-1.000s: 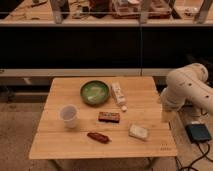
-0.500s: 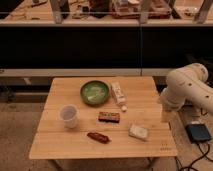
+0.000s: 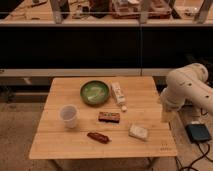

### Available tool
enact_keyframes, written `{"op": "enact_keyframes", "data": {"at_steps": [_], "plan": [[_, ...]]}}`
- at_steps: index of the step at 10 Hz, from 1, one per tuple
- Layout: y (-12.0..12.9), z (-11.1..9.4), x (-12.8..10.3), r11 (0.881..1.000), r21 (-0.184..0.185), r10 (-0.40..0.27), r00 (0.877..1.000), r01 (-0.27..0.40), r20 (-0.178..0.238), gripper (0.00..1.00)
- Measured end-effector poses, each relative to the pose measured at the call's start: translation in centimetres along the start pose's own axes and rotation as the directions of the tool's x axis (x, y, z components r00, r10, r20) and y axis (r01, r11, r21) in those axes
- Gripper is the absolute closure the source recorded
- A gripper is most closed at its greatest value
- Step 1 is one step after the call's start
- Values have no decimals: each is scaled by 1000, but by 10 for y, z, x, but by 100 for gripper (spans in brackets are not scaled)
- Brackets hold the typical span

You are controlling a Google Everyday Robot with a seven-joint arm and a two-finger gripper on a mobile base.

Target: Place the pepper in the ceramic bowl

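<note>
Nothing shifted since earlier frames: arm, objects all as they were. Gripper (image 3: 166, 114) hangs off table (image 3: 150, 90) edge, well right of bowl (image 3: 94, 92), likely parked clear before reach; whether spread or closed, cannot tell. Pepper (image 3: 98, 136) lies flat, untouched, nearer camera than bowl, past brown bar (image 3: 109, 116). Cup (image 3: 68, 115) sits front-left of bowl. Bowl's top open, free for drop.

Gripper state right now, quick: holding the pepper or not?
Gripper: open or closed cannot be told; it hangs by the right edge of the table, not holding the pepper, which lies on the table.
</note>
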Motion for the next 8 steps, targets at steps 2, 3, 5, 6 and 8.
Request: {"op": "enact_keyframes", "data": {"at_steps": [2,3,5,6,8], "plan": [[0,0,0,1000,0,0,1000,0,0,35],[0,0,0,1000,0,0,1000,0,0,35],[1,1,-2,1000,0,-7,1000,7,0,35],[4,5,-10,1000,2,-28,1000,28,5,35],[21,24,-62,989,21,-146,988,146,46,35]]}}
